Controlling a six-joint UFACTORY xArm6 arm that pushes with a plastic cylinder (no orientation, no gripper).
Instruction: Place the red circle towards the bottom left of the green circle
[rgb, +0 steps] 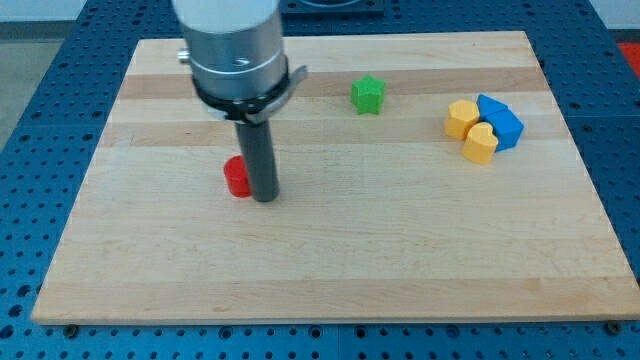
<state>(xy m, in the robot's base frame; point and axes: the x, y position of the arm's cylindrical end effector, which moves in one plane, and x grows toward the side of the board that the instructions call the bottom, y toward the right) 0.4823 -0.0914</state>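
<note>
Resting on the wooden board (330, 270), my tip (266, 198) stands touching or just beside the red circle (237, 177), which lies at the tip's left in the view and is partly hidden by the rod. No fingers exist on this rig; the rod is bare and holds nothing. No green circle can be made out: the only green block is a green star (368, 95), well apart toward the view's top right of the tip. Farther right sit two yellow blocks (472, 131) touching two blue blocks (500, 124). Judged from this layout, the red circle already lies to the lower left of the green block, though far off; closing that gap may remain.
</note>
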